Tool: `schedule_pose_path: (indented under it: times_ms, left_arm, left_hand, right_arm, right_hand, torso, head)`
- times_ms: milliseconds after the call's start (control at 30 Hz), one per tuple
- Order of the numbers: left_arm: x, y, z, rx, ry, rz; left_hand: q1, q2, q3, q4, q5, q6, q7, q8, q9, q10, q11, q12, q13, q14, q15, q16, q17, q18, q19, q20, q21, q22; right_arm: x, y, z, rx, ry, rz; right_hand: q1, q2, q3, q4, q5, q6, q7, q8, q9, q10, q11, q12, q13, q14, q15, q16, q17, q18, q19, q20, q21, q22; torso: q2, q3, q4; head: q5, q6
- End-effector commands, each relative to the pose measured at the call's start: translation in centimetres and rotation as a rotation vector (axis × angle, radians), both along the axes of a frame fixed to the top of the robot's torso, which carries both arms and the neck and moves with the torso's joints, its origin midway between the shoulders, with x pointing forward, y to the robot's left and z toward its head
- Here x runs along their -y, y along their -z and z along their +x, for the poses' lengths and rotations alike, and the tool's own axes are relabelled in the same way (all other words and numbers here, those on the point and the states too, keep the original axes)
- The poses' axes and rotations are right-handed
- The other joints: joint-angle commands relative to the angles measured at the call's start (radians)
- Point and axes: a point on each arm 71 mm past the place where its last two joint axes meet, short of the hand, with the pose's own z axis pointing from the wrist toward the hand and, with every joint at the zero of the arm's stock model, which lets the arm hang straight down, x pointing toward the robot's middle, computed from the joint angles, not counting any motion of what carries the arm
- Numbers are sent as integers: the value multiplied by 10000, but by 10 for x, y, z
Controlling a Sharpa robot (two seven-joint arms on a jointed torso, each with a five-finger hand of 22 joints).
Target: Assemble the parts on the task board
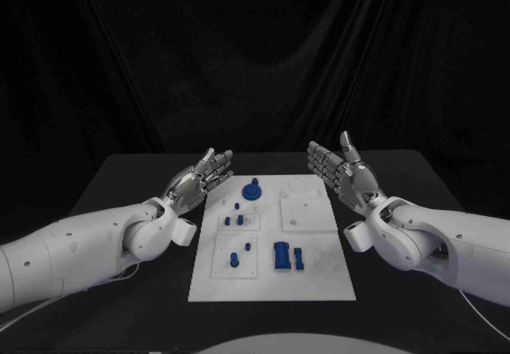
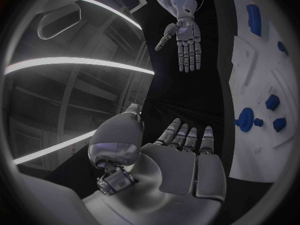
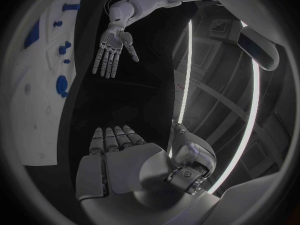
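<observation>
The white task board [image 1: 319, 280] lies in the middle of the black table. Blue parts sit on it: a round knobbed piece [image 1: 252, 191] at the far end, small pegs [image 1: 237, 220] in the middle left, a peg [image 1: 235, 259] lower down, and a larger block [image 1: 283, 255] with a slim piece [image 1: 298, 257] beside it. My left hand [image 1: 202, 179] hovers palm inward at the board's far left corner, fingers spread, holding nothing. My right hand [image 1: 341, 171] hovers palm inward at the far right corner, also empty. The left wrist view shows the board [image 2: 256, 150] and the round part [image 2: 245, 119] beside my left hand [image 2: 181, 160].
The black table [image 1: 127, 184] extends on both sides of the board, backed by a dark curtain. The right wrist view shows my right hand [image 3: 125, 160], the board's edge [image 3: 37, 110] and my left hand [image 3: 112, 47] across from it.
</observation>
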Motion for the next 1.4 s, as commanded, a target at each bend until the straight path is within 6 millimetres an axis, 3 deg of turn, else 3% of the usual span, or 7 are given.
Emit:
schedule_pose_path:
  times_ms: [33,100,233,267,433,500,1400]
  left_arm:
    - [3,-2,3,43,-1387,541]
    - [7,-6,4,66,-1828,652]
    - [17,-14,5,65,-2804,884]
    - [19,-16,5,56,-3021,934]
    - [29,-26,4,-50,-4202,1192]
    - [32,-30,4,-111,-4624,1281]
    - [41,-43,0,-367,-5916,1546]
  left_hand:
    - [-2302,-333,421,-516,-560,-671,-409,-200,-43,-58,-240,-500,-40,-5,-284,-73,-19,-370,-10,-448,-57,-82]
    - [-2673,-1078,496,-592,-649,-776,-409,-200,-43,-58,-240,-578,-40,-5,-284,-73,-19,-479,-10,-511,-57,-82]
    - [-3492,-1078,1352,-757,-848,-1020,-409,-200,-43,-58,-240,-748,-40,-5,-284,-73,-19,-495,-10,-648,-57,-82]
    - [-3649,-1078,1352,-796,-888,-1054,-409,-200,-43,-58,-240,-781,-40,-5,-284,-73,-19,-1226,-10,-673,-57,-82]
    - [-4376,-1078,1352,-1670,-1058,-1272,-409,-200,-43,-58,-240,-1602,-40,-5,-284,-73,-19,-1226,-10,-1419,-57,-82]
    - [-4584,-1078,1352,-1670,-1807,-1310,-409,-200,-43,-58,-240,-1602,-40,-5,-284,-73,-19,-1226,-10,-1419,-57,-82]
    - [-7458,-1078,1352,-1670,-1807,-2189,-409,-200,-43,-58,-240,-1602,-40,-5,-284,-73,-19,-1226,-10,-1419,-57,-82]
  right_arm:
    - [5,0,9,-226,2053,110]
    - [2,-3,14,-283,2735,264]
    - [-4,-8,22,-479,3976,518]
    - [-5,-8,24,-526,4193,559]
    - [-9,-11,28,-735,4998,698]
    - [-10,-11,28,-779,5146,722]
    - [-10,-11,29,-797,5206,731]
  right_hand:
    - [-98,-4,24,-1,-35,-34,-3,-35,-10,-31,2,-35,-9,-3,-52,-43,-9,-70,-1,-50,-36,-10]
    - [-98,-4,24,-1,-35,-34,-3,-35,-10,-31,2,-35,-9,-3,-52,-43,-9,-70,-1,-50,-36,-10]
    - [-98,-4,24,-1,-35,-34,-3,-35,-10,-31,2,-35,-9,-3,-52,-43,-9,-70,-1,-50,-36,-10]
    - [-98,-4,24,-1,-35,-34,-3,-35,-10,-31,2,-35,-9,-3,-52,-43,-9,-70,-1,-50,-36,-10]
    - [-98,-4,24,-1,-35,-34,-3,-35,-10,-31,2,-35,-9,-3,-52,-43,-9,-70,-1,-50,-36,-10]
    - [-98,-4,24,-1,-35,-34,-3,-35,-10,-31,2,-35,-9,-3,-52,-43,-9,-70,-1,-50,-36,-10]
    - [-98,-4,24,-1,-35,-34,-3,-35,-10,-31,2,-35,-9,-3,-52,-43,-9,-70,-1,-50,-36,-10]
  torso:
    - [-124,11,-13]
    - [-175,15,-18]
    - [-265,21,-26]
    - [-280,22,-27]
    - [-333,25,-32]
    - [-341,26,-33]
    - [-342,26,-33]
  head:
    - [-66,525]
    - [-104,835]
    - [-169,1368]
    - [-180,1459]
    - [-220,1780]
    - [-225,1825]
    - [-226,1832]
